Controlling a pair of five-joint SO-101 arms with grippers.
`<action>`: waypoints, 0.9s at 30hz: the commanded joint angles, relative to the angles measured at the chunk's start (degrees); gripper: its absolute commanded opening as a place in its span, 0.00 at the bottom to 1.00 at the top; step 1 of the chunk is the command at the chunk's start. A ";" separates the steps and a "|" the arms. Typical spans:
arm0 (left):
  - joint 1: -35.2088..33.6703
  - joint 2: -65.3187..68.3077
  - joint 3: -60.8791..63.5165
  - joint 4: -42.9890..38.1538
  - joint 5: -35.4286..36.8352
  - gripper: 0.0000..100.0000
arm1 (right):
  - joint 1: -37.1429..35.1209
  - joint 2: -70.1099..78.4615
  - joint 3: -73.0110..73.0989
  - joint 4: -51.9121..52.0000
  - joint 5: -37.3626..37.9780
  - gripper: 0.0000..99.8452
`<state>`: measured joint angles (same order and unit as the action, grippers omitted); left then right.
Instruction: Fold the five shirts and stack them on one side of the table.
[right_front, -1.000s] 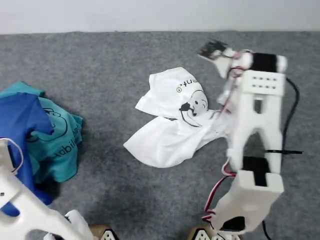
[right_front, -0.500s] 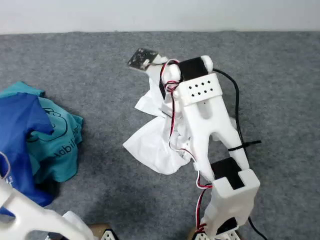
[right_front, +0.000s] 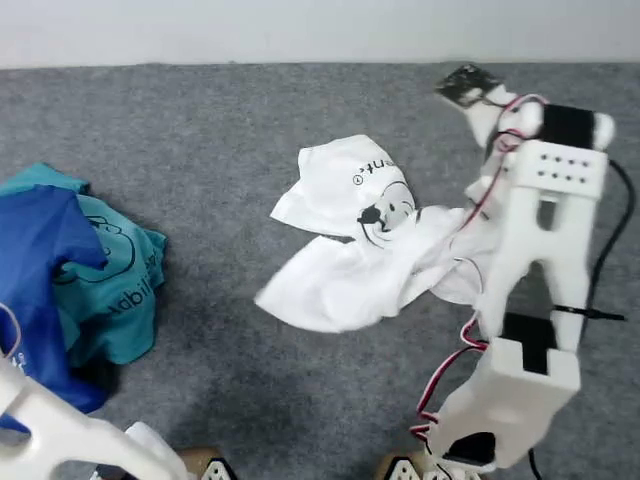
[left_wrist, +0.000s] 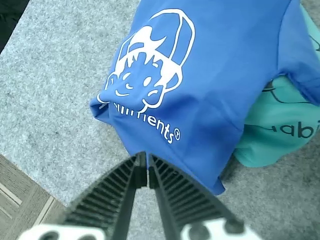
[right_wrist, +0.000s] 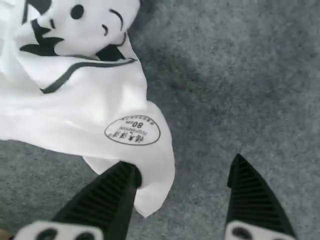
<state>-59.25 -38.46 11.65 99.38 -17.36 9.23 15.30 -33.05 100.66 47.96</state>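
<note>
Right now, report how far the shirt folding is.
Done: a blue shirt lies loosely piled on a teal shirt at one side. In hand: the open right gripper has one finger at the edge of the crumpled white shirt; the left gripper hangs shut over the blue shirt. Left: folding, stacking the white one.

- We see rough, matt grey felt covering the tabletop (right_front: 200, 120).
- We find the white shirt (right_front: 340, 285) and blue shirt (left_wrist: 225, 75) soft, matt cloth.
- We note ridged black plastic fingers (right_wrist: 107, 192).

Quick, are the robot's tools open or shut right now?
Left tool: shut, above the blue shirt.
Right tool: open, white shirt corner beside one finger.
</note>
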 joint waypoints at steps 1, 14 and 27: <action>0.09 -1.23 -0.22 0.97 -0.18 0.02 | -0.75 -7.78 -2.37 2.33 0.79 0.26; 0.18 -1.14 -0.22 0.97 -0.26 0.02 | -4.62 -26.77 31.47 2.42 1.23 0.26; 0.09 -1.14 -0.13 1.05 -4.57 0.02 | 5.32 -30.11 53.45 2.51 6.07 0.26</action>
<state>-59.25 -38.46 11.65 99.38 -21.41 11.52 -11.78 20.31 100.66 52.88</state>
